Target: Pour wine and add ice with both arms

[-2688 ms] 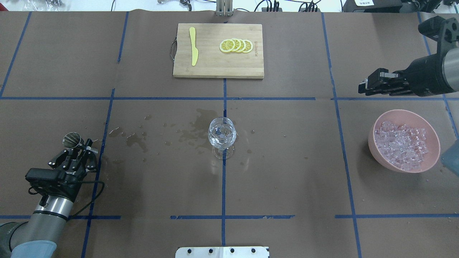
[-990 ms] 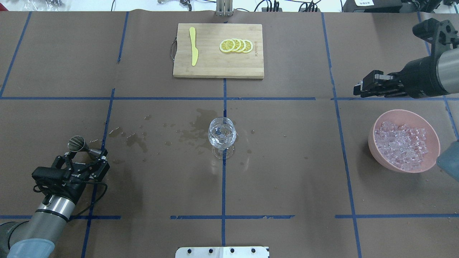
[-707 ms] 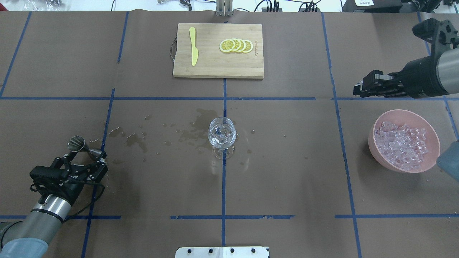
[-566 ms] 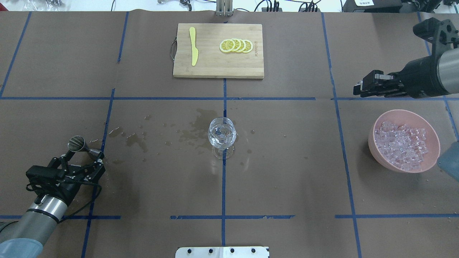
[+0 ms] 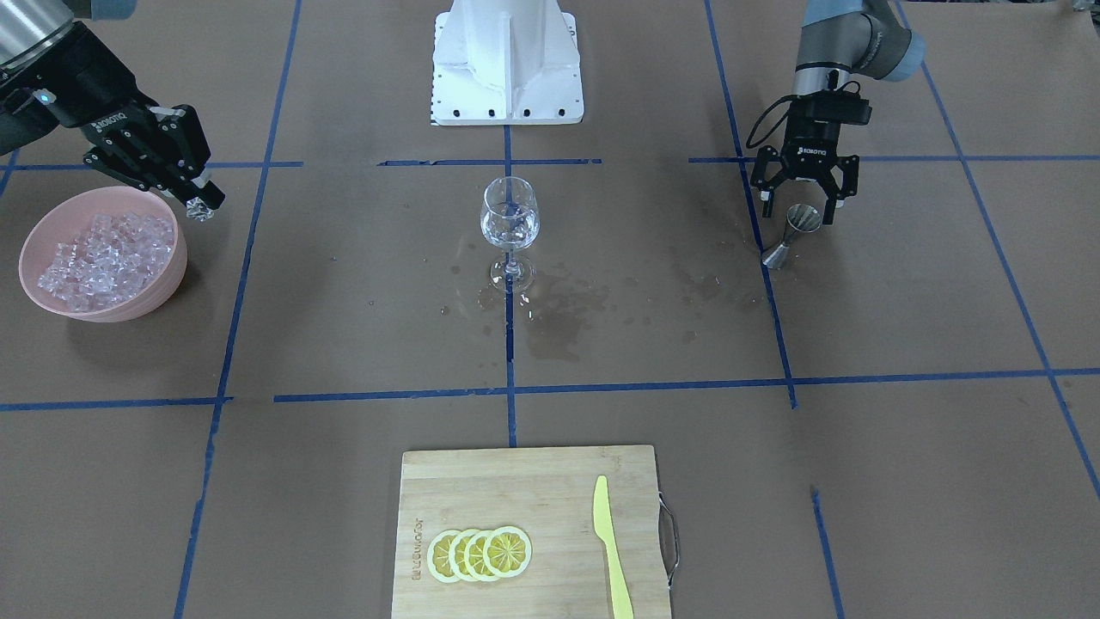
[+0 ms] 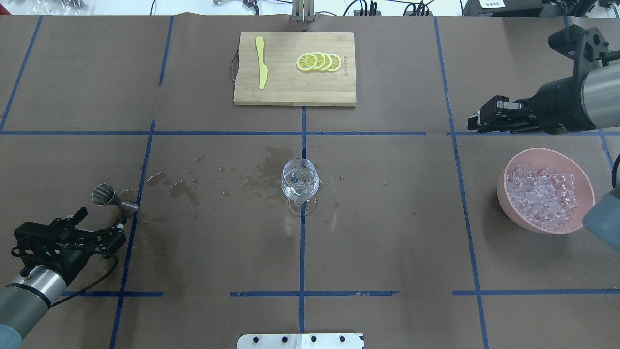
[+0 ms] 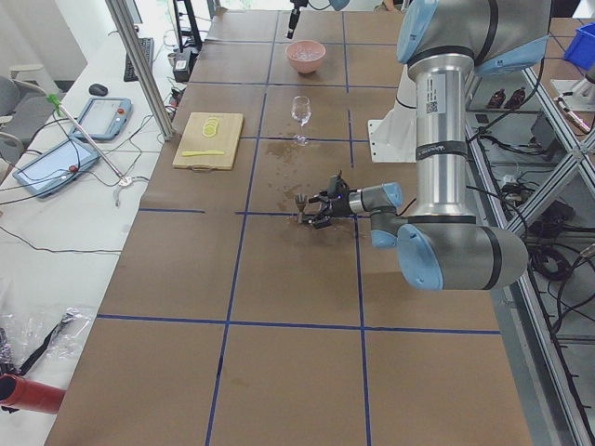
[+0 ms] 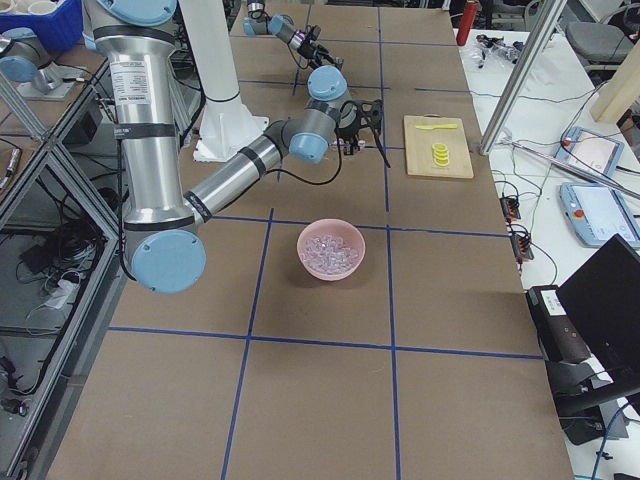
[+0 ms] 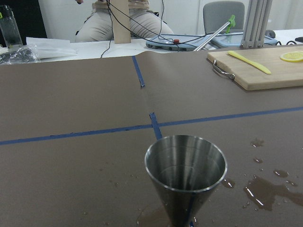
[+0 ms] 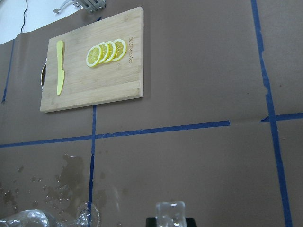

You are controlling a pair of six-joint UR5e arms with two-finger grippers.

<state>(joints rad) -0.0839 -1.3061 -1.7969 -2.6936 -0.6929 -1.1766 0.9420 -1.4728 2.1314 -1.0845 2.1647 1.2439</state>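
Brown-papered counter (image 6: 387,218), wet around the wine glass (image 6: 300,182). Left claw (image 6: 100,218) gapes empty behind the jigger (image 6: 107,198); right claw (image 5: 199,206) pinches one ice cube (image 10: 170,213) beside the ice bowl (image 5: 120,309). Slippery grip: it could drop short.

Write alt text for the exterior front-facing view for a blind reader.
The right gripper, beside a pink bowl of ice, pinches one cube; the left gripper hangs open by a standing steel jigger. A stemmed wine glass stands mid-table amid wet stains.
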